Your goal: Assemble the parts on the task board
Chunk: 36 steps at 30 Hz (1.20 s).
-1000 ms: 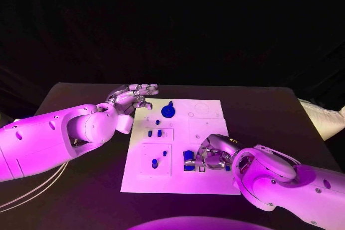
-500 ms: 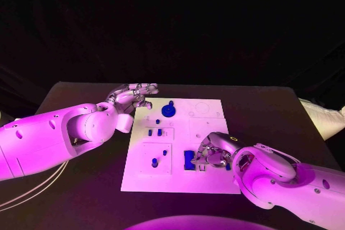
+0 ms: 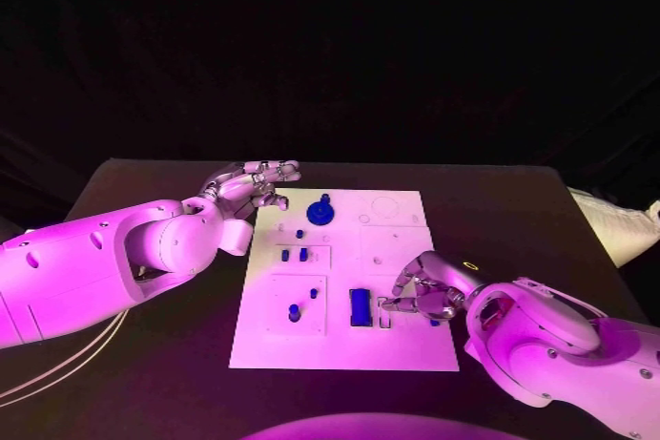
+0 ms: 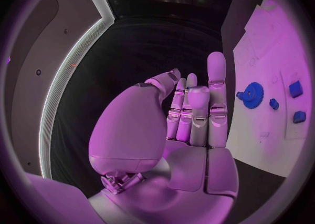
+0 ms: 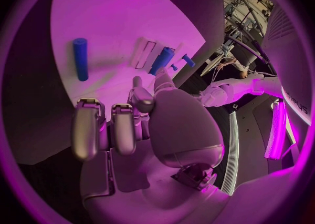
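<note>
Right hand [image 3: 423, 292] pulls back off blue bar [image 3: 360, 307], fingers curled, empty; bar left on task board [image 3: 344, 349]. Left hand [image 3: 255, 185] unmoved, loosely spread, empty.

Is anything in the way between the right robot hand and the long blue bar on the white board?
Nothing visible. The right robot hand is just beside the long blue bar, with only bare task board between them.

- White rectangular task board [image 3: 344, 349]: lay flat at the middle of the black table.
- Blue toothed gear [image 3: 320, 212]: sat at the board's far end.
- Long blue rectangular block [image 3: 360, 307]: lay lengthwise near the board's near end.
- Small blue pegs [image 3: 295, 255]: stood mid-board.
</note>
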{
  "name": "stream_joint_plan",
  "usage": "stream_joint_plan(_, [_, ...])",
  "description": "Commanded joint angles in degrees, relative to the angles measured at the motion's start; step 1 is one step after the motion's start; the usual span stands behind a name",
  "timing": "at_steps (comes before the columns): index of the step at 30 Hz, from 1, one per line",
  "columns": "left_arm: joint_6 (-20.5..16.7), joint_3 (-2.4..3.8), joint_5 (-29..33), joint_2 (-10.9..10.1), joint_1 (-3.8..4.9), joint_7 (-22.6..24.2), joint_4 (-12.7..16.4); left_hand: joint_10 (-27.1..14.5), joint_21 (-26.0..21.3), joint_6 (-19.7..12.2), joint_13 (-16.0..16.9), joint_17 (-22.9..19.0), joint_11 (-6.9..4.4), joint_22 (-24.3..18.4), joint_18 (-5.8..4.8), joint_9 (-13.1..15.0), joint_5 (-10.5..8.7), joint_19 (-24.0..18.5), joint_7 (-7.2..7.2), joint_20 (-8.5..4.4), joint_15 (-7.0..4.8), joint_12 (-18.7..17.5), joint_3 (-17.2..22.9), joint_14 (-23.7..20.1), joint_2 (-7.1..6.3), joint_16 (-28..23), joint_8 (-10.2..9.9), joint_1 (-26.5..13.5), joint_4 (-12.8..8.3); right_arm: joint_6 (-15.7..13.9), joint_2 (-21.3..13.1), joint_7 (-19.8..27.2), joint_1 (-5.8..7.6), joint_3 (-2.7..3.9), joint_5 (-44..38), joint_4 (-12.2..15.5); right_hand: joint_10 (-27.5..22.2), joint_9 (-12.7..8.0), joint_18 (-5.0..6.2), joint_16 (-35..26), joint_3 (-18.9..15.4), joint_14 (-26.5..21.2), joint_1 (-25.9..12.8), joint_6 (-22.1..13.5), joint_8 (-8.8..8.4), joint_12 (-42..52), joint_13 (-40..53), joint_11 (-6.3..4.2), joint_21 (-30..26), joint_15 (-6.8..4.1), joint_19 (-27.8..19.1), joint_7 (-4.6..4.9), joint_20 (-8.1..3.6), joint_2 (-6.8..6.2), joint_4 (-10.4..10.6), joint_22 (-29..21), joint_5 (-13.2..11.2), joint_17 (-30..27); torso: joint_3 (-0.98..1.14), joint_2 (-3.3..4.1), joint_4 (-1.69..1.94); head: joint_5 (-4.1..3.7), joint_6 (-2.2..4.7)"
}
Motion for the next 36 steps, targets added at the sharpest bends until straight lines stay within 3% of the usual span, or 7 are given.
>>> stream_joint_plan(1, [0.9, 0.03, 0.2, -0.1, 0.04, 0.3, 0.3, -0.3, -0.3, -0.3, -0.1, -0.1, -0.03, -0.1, 0.98, 0.0, -0.2, -0.2, 0.03, 0.07, 0.08, 0.4, -0.3, -0.3, 0.34, 0.1, 0.2, -0.2, -0.1, -3.1, -2.5, 2.3, 0.23, 0.06, 3.6, 0.8, -0.1, -0.9, -0.2, -0.3, 0.6, 3.9, 1.4, -1.3, -1.29, -0.6, -0.2, 0.59, -0.4, 0.56, 0.0, 0.59, 0.67, 0.41, -0.3, -0.1, 1.2, 3.4, -0.07, -0.05, -0.09, -0.62, 0.03])
stream_joint_plan(4, [0.9, 0.02, 0.2, -0.2, 0.04, 0.3, 0.6, -0.3, -0.3, -0.3, -0.1, -0.1, -0.03, -0.1, 0.98, 0.0, -0.2, -0.2, 0.03, 0.07, 0.08, 0.4, -0.3, -0.3, 0.34, 0.1, 0.2, -0.2, -0.1, -2.8, -4.9, 2.4, 0.35, 0.06, 2.6, 1.0, -0.2, -1.5, -0.18, -0.3, 0.7, 3.8, 1.9, -1.0, -1.69, -0.8, -0.3, 0.73, -0.4, 0.71, 0.0, 0.71, 0.9, 0.85, -0.3, -0.1, 2.2, 3.4, -0.03, 0.04, -0.22, -1.02, 0.22])
stream_joint_plan(7, [1.0, 0.02, 0.2, -0.4, 0.03, 0.3, 0.8, -0.3, -0.3, -0.3, -0.1, -0.1, -0.03, -0.1, 0.98, 0.0, -0.2, -0.2, 0.03, 0.07, 0.08, 0.4, -0.3, -0.3, 0.34, 0.1, 0.2, -0.2, -0.1, -2.1, -6.5, 2.0, 0.38, 0.06, 0.4, 1.0, -0.4, -1.8, -0.13, -0.6, 0.4, 3.7, 1.6, -0.3, -1.71, -1.5, -0.7, 0.71, -0.5, 0.75, -0.1, 0.63, 1.03, 0.94, 0.1, -0.3, 2.6, 2.8, 0.16, 0.06, -0.74, -0.98, 0.28])
stream_joint_plan(11, [1.1, -0.01, 0.2, -0.3, 0.03, 0.3, 0.9, -0.3, -0.3, -0.3, -0.1, -0.1, -0.03, -0.1, 0.98, 0.0, -0.2, -0.2, 0.03, 0.07, 0.08, 0.4, -0.3, -0.3, 0.34, 0.1, 0.2, -0.2, -0.1, -0.5, -7.7, 1.0, 0.31, 0.05, -2.6, 0.8, -0.4, -2.2, -0.07, -0.8, -0.1, 3.6, 1.0, 1.7, -1.45, -2.4, -1.2, 0.42, -0.7, 0.58, -0.2, 0.2, 1.07, 1.14, 1.0, -0.4, 2.9, 2.5, 0.29, 0.06, -1.01, -1.23, 0.36])
stream_joint_plan(16, [1.2, -0.05, 0.2, -0.2, 0.02, 0.3, 0.9, -0.3, -0.3, -0.3, -0.1, -0.1, -0.03, -0.1, 0.98, 0.0, -0.2, -0.2, 0.03, 0.07, 0.08, 0.4, -0.3, -0.3, 0.34, 0.1, 0.2, -0.2, -0.1, 2.5, -8.2, 0.3, 0.17, -0.03, -4.7, 0.3, -0.2, -2.1, -0.04, -0.9, -0.4, 3.7, 0.9, 3.9, -1.08, -2.6, -1.3, -0.09, -0.7, 0.19, -0.2, -0.44, 0.79, 1.49, 1.8, -0.5, 3.1, 2.5, 0.25, 0.03, -0.94, -1.65, 0.3])
stream_joint_plan(24, [1.3, -0.13, 0.2, -0.2, 0.01, 0.2, 0.9, -0.3, -0.3, -0.3, -0.1, -0.1, -0.03, -0.1, 0.98, 0.0, -0.2, -0.2, 0.03, 0.07, 0.08, 0.4, -0.3, -0.3, 0.34, 0.1, 0.2, -0.2, -0.1, 6.6, -7.3, -0.2, -0.47, -0.21, -6.6, -0.9, -0.3, -1.8, -0.08, -0.8, -0.9, 3.7, 0.6, 4.9, -1.0, -3.9, -2.1, -0.38, -0.6, -0.07, -0.1, -0.78, 0.54, 1.35, 2.4, -0.3, 3.0, 2.8, 0.21, 0.06, -0.85, -1.44, 0.21])
stream_joint_plan(36, [1.4, -0.17, 0.2, -0.2, 0.01, 0.1, 0.8, -0.3, -0.3, -0.3, -0.1, -0.1, -0.03, -0.1, 0.98, 0.0, -0.2, -0.2, 0.03, 0.07, 0.08, 0.4, -0.3, -0.3, 0.34, 0.1, 0.2, -0.2, -0.1, 8.5, -5.0, -0.3, -1.58, -0.3, -8.0, -2.0, -0.2, -1.8, -0.07, -0.8, -0.9, 3.7, 0.9, 5.0, -1.07, -4.1, -2.2, -0.45, -0.7, -0.13, -0.1, -0.86, 0.47, 1.26, 2.3, -0.4, 3.0, 2.8, 0.17, 0.04, -0.87, -1.19, 0.17])
